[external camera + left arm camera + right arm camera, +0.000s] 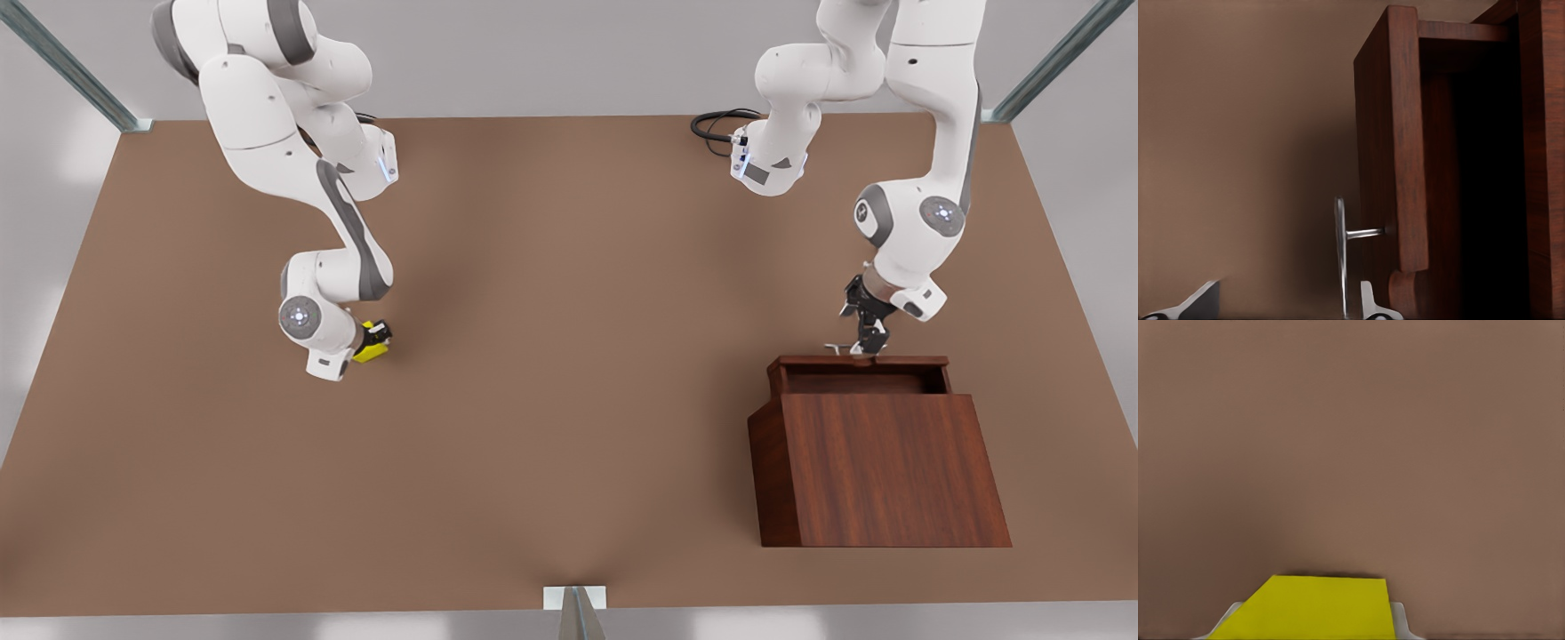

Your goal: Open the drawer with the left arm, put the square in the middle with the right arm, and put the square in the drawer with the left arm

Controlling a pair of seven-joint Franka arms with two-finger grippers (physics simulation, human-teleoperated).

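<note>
Now each gripper is at its own thing.
Right gripper [377,341] clamps the square [369,352] between its fingers; left gripper [867,345], fingers spread, straddles the handle [1341,257] of the part-open drawer [860,373].

There are 2 arms, 2 grippers [867,342] [378,338], 1 yellow square [370,350], 1 wooden box [880,471] with 1 drawer [858,373], and 1 table [569,400].

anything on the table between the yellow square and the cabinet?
Nothing: in the front view, bare tabletop runs from the square in the right pincer to the cabinet, where the left pincer is at the drawer handle.
</note>
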